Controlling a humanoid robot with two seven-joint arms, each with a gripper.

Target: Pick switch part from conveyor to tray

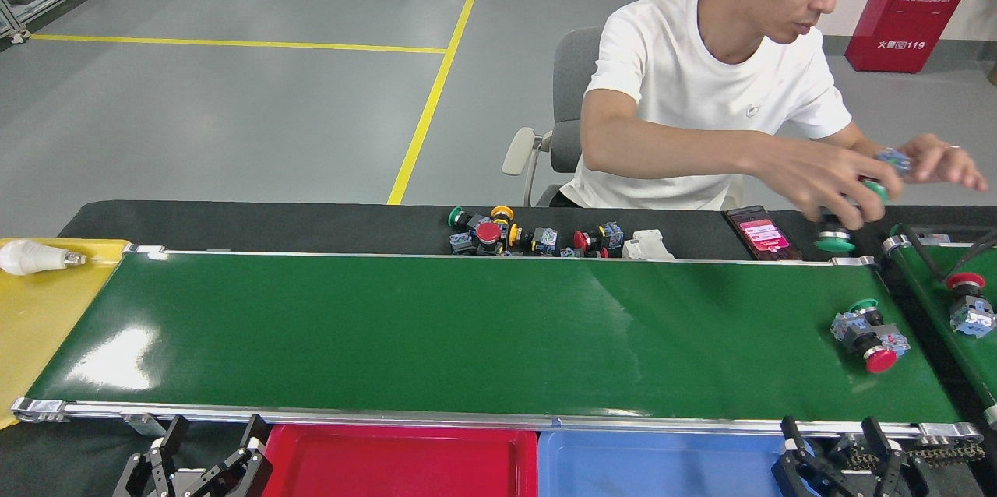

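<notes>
The conveyor (467, 333) is the wide glossy green belt across the middle. Near its right end lie two switch parts close together: a red-capped one (878, 353) and a green-capped one (855, 316). The red tray (401, 462) sits below the belt's near rail, left of centre, with nothing showing in it. My left gripper (216, 436) stands open at the bottom left, just left of the red tray. My right gripper (830, 436) is open at the bottom right, below the two switch parts. Neither holds anything.
A blue tray (662, 466) adjoins the red one. A person's hand (845, 185) holds green-capped switches over the belt's far right corner. Behind the belt lie a pile of switch parts (537, 237) and a phone (762, 234). A narrower belt (946, 310) on the right carries a red-capped switch (967, 304). At the left a yellow tray (35, 310) holds a bulb (27, 257).
</notes>
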